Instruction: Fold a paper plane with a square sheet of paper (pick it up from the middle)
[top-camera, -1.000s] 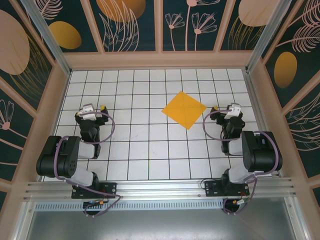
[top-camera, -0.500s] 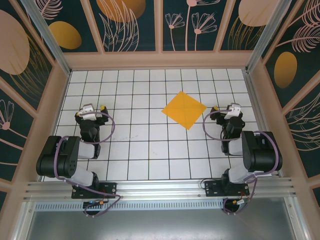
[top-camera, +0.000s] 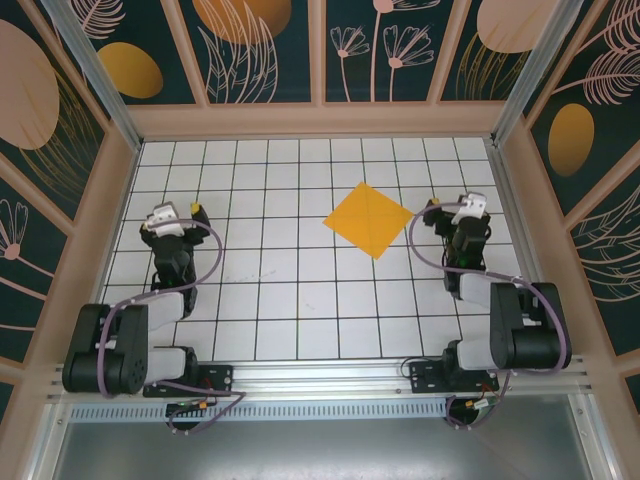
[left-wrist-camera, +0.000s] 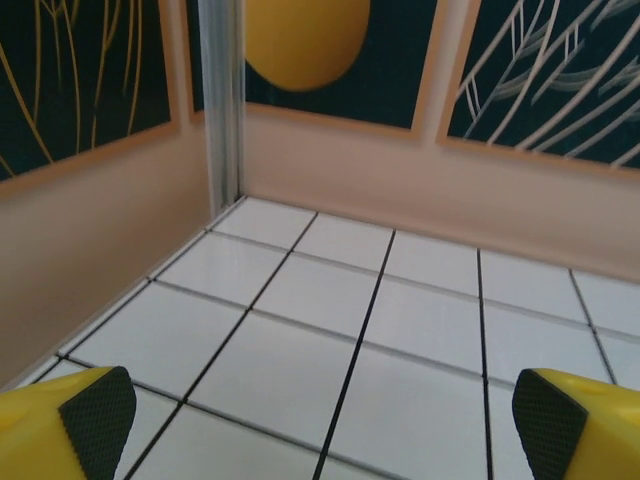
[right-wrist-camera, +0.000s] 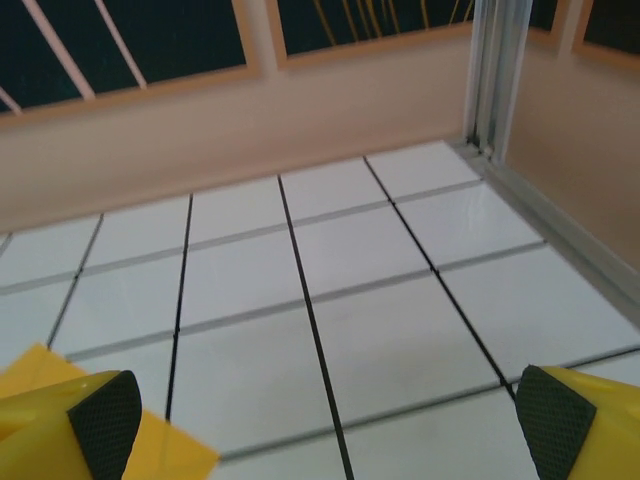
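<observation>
Currently square sheet of paper flat, diamond-wise, corner pointing far.

On 1 white tiled table lies 1 square sheet of paper. There are 2 black arms, 1 left arm and 1 right arm. Each arm carries 1 gripper, so 2 in total: the left gripper and the right gripper. Each wrist view shows 2 yellow fingers, each with 1 dark pad. There are 2 purple cables, 1 for each arm. On the walls, the top view shows 3 painted orange ovals.
</observation>
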